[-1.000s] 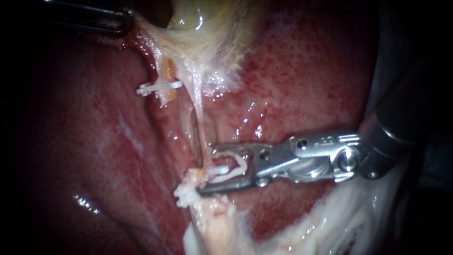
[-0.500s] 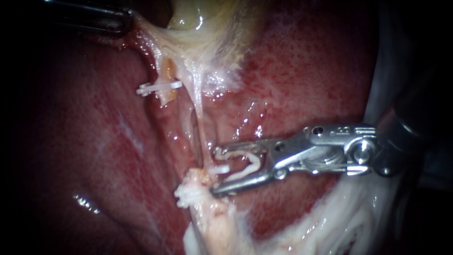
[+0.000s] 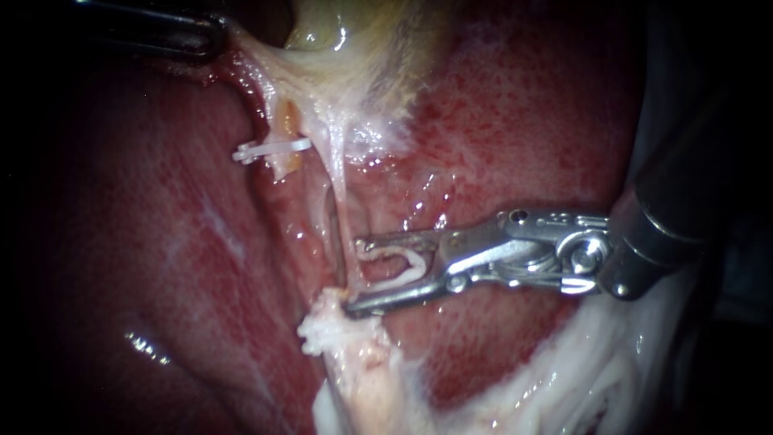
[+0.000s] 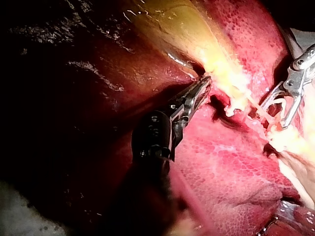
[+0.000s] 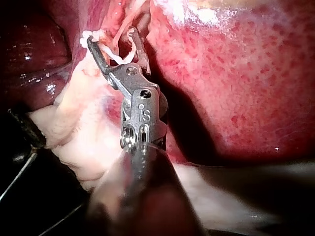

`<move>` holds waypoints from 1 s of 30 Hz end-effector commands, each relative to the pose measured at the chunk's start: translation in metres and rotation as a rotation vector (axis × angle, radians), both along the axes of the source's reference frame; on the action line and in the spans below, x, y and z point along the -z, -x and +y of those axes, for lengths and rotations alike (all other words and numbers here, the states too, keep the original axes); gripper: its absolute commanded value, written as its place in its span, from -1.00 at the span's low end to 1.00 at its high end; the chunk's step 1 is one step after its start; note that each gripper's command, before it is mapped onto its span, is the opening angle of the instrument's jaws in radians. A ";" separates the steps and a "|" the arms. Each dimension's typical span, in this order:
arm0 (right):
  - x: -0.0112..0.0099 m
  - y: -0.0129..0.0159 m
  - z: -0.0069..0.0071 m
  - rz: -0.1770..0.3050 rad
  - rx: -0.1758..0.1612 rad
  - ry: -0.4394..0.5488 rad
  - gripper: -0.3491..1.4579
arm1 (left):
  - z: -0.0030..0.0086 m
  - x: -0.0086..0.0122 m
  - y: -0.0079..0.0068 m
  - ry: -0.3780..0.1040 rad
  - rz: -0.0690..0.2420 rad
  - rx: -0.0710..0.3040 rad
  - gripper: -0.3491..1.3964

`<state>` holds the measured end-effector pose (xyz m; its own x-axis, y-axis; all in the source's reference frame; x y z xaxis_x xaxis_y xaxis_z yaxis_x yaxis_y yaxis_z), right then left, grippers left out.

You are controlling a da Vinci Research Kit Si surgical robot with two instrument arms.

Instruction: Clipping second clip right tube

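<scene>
**Open clip held at the right tube**

The right tube (image 3: pixel 341 205) runs as a thin pale strand from the gallbladder (image 3: pixel 338 36) down to a knot of pale fat (image 3: pixel 326 329), with the red liver (image 3: pixel 523 121) behind it. Its lower stretch lies at the mouth of our right instrument (image 3: pixel 352 274), one jaw tip above it and one below. These jaws stand well apart, yet both bear on the open clip (image 3: pixel 396 266) seated between them, so they hold it from two sides. The clip's white legs point toward the tube. We cannot tell whether they touch it.

Up and to the left, a closed clip (image 3: pixel 271 148) lies across the left tube (image 3: pixel 283 121), well apart from the right instrument. Further up, our left instrument (image 3: pixel 216 36) has its jaws clamped together on the gallbladder's edge, and tissue stretches taut from the tip.
</scene>
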<state>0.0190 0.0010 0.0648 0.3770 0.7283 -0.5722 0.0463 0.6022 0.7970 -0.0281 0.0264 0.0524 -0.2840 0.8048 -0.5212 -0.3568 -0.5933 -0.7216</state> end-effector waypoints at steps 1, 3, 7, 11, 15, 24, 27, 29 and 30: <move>0.0000 -0.0001 0.0000 0.002 0.002 -0.006 -0.06 | 0.0000 0.0000 0.0000 0.000 0.000 0.000 -1.00; 0.0000 -0.0007 0.0000 0.017 0.010 -0.025 -0.06 | 0.0000 0.0000 0.0000 0.000 0.000 0.000 -1.00; -0.0002 -0.0016 -0.0001 0.051 0.014 -0.072 -0.06 | 0.0000 0.0000 0.0000 0.000 0.000 0.000 -1.00; -0.0002 -0.0026 -0.0002 0.090 0.022 -0.104 -0.06 | 0.0000 0.0000 0.0000 0.000 0.000 0.000 -1.00; 0.0001 -0.0035 -0.0002 0.135 0.017 -0.124 -0.06 | 0.0000 0.0000 0.0000 0.000 0.000 0.001 -1.00; 0.0029 -0.0033 -0.0004 0.208 0.002 -0.186 -0.06 | 0.0000 0.0000 -0.0001 0.000 0.000 0.000 -1.00; 0.0038 -0.0032 -0.0007 0.231 0.010 -0.211 -0.06 | 0.0000 0.0000 -0.0001 0.000 0.000 0.000 -1.00; 0.0043 -0.0032 -0.0010 0.239 0.027 -0.225 -0.07 | 0.0000 0.0000 -0.0001 0.000 0.000 0.000 -1.00; 0.0044 -0.0032 -0.0011 0.244 0.033 -0.232 -0.07 | 0.0000 0.0000 -0.0001 0.000 0.000 0.000 -1.00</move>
<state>0.0222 -0.0002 0.0603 0.2741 0.8391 -0.4698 0.2712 0.4013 0.8749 -0.0280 0.0264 0.0525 -0.2840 0.8050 -0.5208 -0.3575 -0.5929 -0.7215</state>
